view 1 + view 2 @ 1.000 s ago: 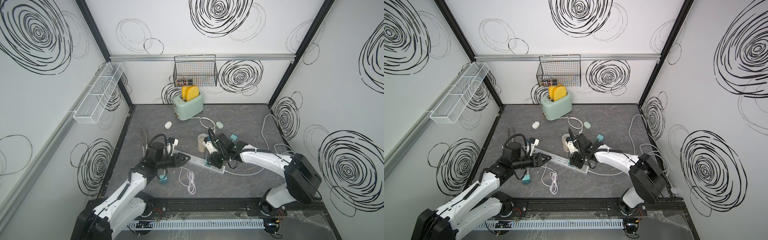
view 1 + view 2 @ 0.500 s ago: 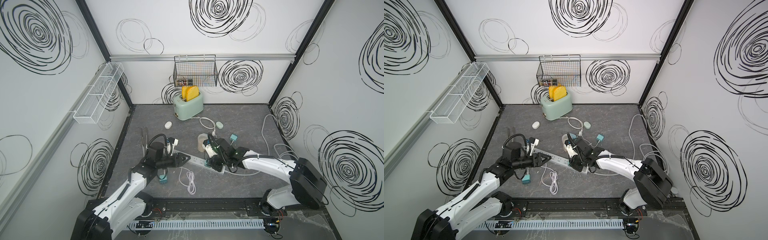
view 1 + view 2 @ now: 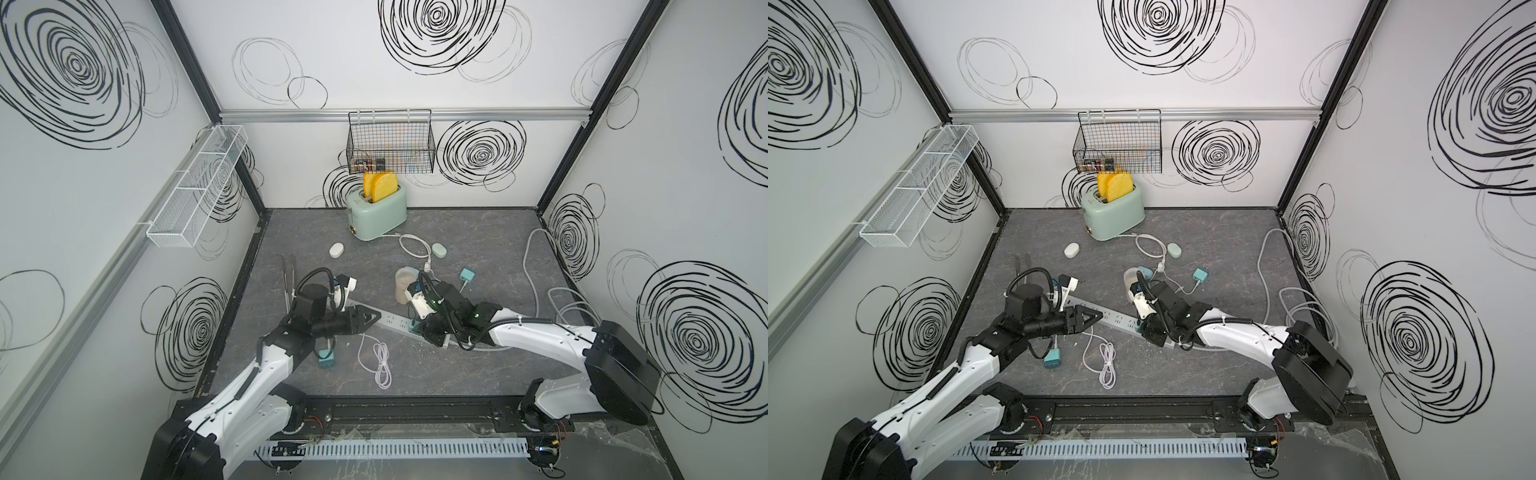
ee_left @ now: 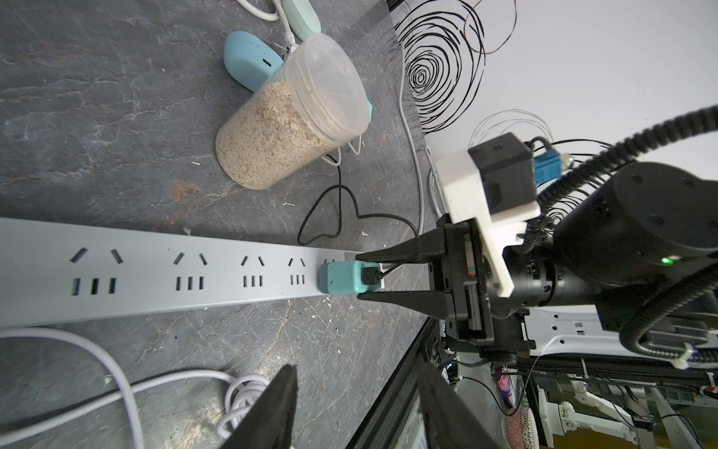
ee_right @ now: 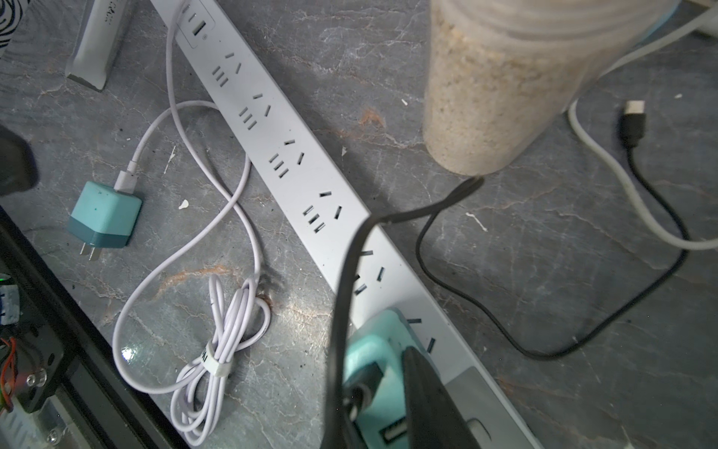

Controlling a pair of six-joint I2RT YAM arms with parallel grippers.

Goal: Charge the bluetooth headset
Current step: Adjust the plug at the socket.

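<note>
Teal plastic is what my right pincer (image 4: 357,276) has between its two black fingers: the small teal charger (image 4: 342,278), which sits plugged into the socket at the near right end of the grey power strip (image 4: 155,272). The fingers stand only a little apart, about as wide as the charger, one on each side of it. As far as I can see they press on its sides, so I call this a grip. A black cable (image 5: 341,287) goes out from the charger and makes a loop on the dark stone-like floor (image 3: 457,374) at the far side of the strip. Its free plug (image 5: 634,116) lies on the floor beside the clear jar of grain (image 4: 291,112), joined to nothing. My left pincer (image 3: 374,319) is about half open and holds nothing. Its tips are over the left part of the strip, and I cannot tell whether they touch it. For the headset I see the blue oval case (image 4: 250,62), which lies just behind the jar on its far side, partly hidden by it. A white oval case (image 3: 336,250) and a pale green oval case (image 3: 439,249) lie farther back, near the toaster (image 3: 378,218). A second teal charger (image 5: 105,215) with a lilac cable (image 5: 217,350) lies loose on the near side of the strip.
</note>
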